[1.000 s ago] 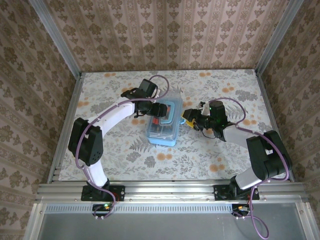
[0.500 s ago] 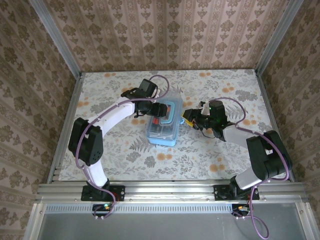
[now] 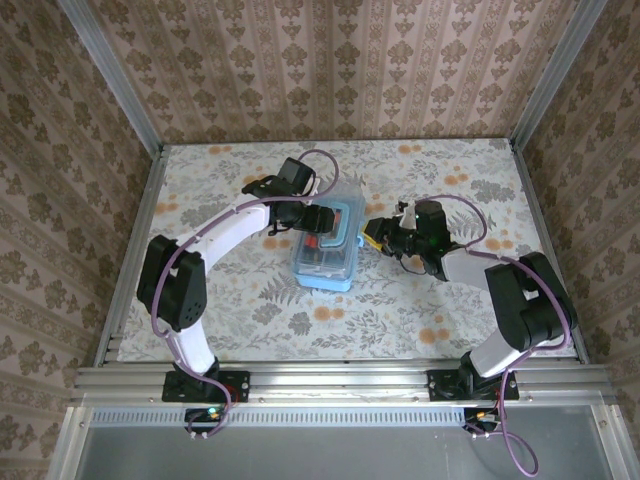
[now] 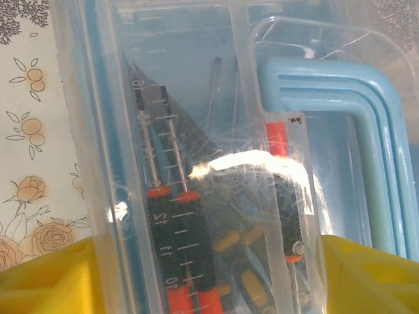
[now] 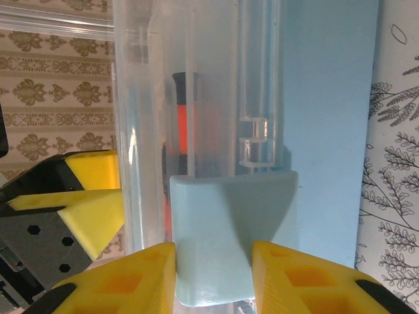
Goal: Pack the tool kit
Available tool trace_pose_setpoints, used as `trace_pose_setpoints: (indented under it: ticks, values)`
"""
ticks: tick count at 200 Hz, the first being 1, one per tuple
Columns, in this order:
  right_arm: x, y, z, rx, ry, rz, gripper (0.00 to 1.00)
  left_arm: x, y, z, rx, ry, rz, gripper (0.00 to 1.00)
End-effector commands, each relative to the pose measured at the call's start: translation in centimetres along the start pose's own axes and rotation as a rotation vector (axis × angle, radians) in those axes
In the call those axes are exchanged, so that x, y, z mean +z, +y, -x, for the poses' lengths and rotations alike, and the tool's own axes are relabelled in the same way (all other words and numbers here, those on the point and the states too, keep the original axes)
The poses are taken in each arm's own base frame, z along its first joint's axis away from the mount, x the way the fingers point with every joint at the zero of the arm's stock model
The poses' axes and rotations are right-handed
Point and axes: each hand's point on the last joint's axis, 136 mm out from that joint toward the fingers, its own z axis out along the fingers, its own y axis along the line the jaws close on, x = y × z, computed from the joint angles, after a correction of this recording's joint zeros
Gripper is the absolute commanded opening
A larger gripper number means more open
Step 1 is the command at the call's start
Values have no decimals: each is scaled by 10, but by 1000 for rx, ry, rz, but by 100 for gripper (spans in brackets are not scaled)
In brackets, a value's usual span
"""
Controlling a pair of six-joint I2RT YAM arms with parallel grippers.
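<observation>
Tool kit box point(image 3: 325, 262) sits mid-table on the floral cloth point(image 3: 420, 310), lid down, long axis running roughly near-to-far. Both arms are on it.

Overhead: left gripper point(image 3: 318, 220) comes in over the far half of the box, and right gripper point(image 3: 375, 236) is at the box's right side wall. From up there neither jaw gap can be read.

Left wrist cam fills that in. One yellow finger sits outside a long wall and the other in the lid's handle recess, spread across only part of the width, so the left is clamped on the tool kit box. Looking down through the clear lid:
- the blue carry handle point(image 4: 366, 131) lies flat on top
- several screwdrivers point(image 4: 186, 242) with black knurled grips and orange-red ends are inside, shafts pointing away from the camera
- a few small yellow pieces lie under them; can't tell what they are

Right wrist cam gives the side-on view. The blue latch point(image 5: 226, 222) on the box edge sits between the right gripper's yellow pads point(image 5: 131, 281). Both pads are against the latch's sides with no gap visible, so it reads as a pinch on the blue latch. The latch sticks out from the side of the box. One orange and black screwdriver grip shows through the clear wall. One yellow finger of the left gripper, with its grey body, shows at the far side of the box against the clear wall.
</observation>
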Motion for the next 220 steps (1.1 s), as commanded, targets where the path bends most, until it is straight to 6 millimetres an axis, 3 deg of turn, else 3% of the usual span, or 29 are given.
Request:
trace_pose_setpoints:
  ticks: [1,59,155,220]
  values:
    - [5,5,4,-4,-5,18,34,32,36,-52,-32,194,125,49]
    - [10,-2,2,8,10,9,30,32,36,-52,-30,194,124,48]
    - [7,-27,-4,-9,46,-137,33,32,35,-51,-30,188,118,48]
    - [7,-20,-2,-32,48,-138,34,30,33,-49,-27,182,113,48]
